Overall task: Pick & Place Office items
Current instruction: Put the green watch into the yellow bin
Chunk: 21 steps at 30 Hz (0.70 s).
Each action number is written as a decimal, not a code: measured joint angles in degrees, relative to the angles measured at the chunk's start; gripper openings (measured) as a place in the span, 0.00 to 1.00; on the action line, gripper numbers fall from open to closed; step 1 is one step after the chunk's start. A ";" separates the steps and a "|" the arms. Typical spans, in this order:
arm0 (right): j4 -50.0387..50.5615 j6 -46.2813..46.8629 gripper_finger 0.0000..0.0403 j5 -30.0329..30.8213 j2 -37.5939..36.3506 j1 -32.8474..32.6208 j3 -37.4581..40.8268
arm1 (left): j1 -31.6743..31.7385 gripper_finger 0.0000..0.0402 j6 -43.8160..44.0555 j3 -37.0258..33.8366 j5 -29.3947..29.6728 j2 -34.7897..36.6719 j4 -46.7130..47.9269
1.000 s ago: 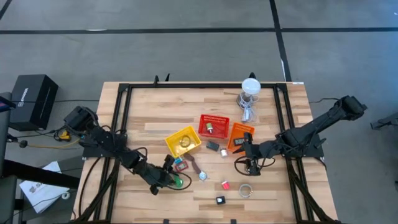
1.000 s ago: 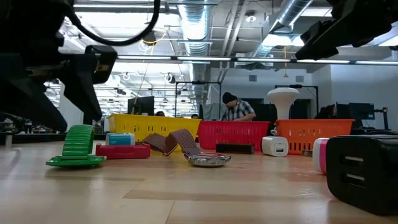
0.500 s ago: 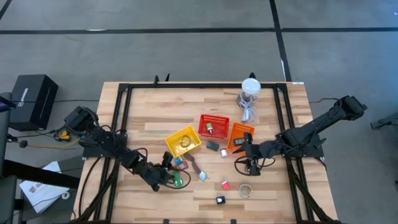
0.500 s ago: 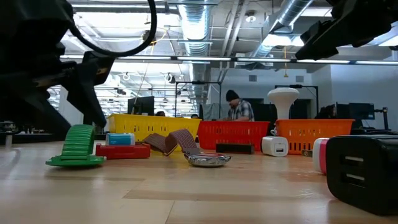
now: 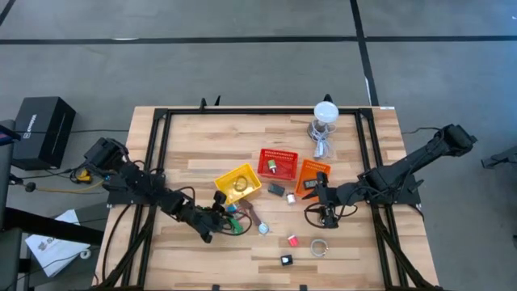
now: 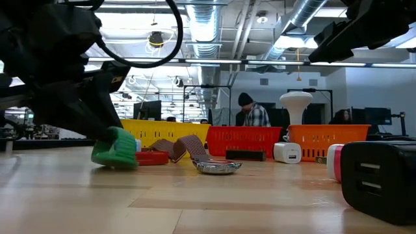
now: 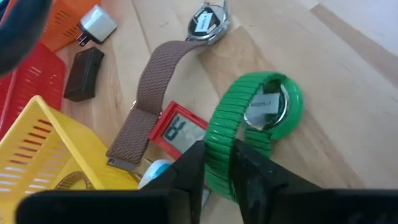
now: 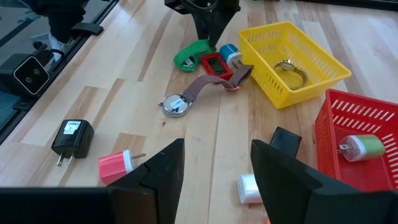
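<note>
From above, the left gripper (image 5: 229, 224) has shifted toward the yellow basket (image 5: 237, 183) since a second ago and now sits on the green watch (image 5: 235, 225), just beside the red item (image 5: 233, 215). The right gripper (image 5: 317, 196) has not moved; it waits next to the orange basket (image 5: 312, 177), jaws apart and empty.

At table level, the green watch (image 6: 117, 148), which stood upright on its own before, is now tilted and caught under the dark left gripper (image 6: 97, 107), having slid closer to the brown-strap watch (image 6: 188, 149). A person stays behind the red basket (image 6: 244, 142). No writing can be read here.

The left wrist view shows the fingers (image 7: 189, 174) closed on the band of the green watch (image 7: 255, 118), whose face carries a small label too blurred to read. The red item (image 7: 177, 130) shows large digits.

In the right wrist view the fingers (image 8: 163, 167) stand open above the wood; the black charger (image 8: 71, 138) has a white label, illegible
</note>
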<state>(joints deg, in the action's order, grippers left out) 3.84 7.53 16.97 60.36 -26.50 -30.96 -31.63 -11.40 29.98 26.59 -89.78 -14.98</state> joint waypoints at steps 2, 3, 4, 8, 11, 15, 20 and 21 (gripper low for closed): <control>0.00 0.00 0.44 0.00 0.00 0.00 0.00 | 0.21 0.11 0.02 0.00 -0.02 0.00 0.00; 0.00 -0.01 0.44 0.00 0.00 0.00 0.00 | 0.23 0.09 0.02 0.00 0.00 0.00 0.00; 0.00 -0.02 0.44 0.00 0.00 0.00 0.00 | 0.21 0.06 0.02 0.00 -0.02 0.00 0.00; 0.02 0.00 0.44 0.00 0.00 0.00 -0.02 | 0.15 0.02 0.03 0.00 -0.04 0.16 -1.32; 0.07 -0.01 0.44 0.00 0.00 0.00 -0.02 | 0.12 0.03 -0.91 0.04 1.10 1.22 -5.62; 0.22 -0.44 0.44 0.01 0.00 0.02 -0.02 | 0.75 0.02 -7.53 0.04 6.24 4.58 -8.41; 0.30 -0.59 0.44 0.02 0.00 0.02 -0.02 | 5.46 0.03 -10.77 0.04 10.23 10.59 -8.15; 0.34 -0.58 0.44 0.01 0.00 0.02 -0.02 | 6.80 0.03 -10.78 0.04 10.37 11.51 -8.15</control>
<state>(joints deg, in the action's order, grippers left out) 4.17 6.95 16.98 60.36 -26.48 -30.98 -24.83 -22.17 30.02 36.96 -78.27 -23.13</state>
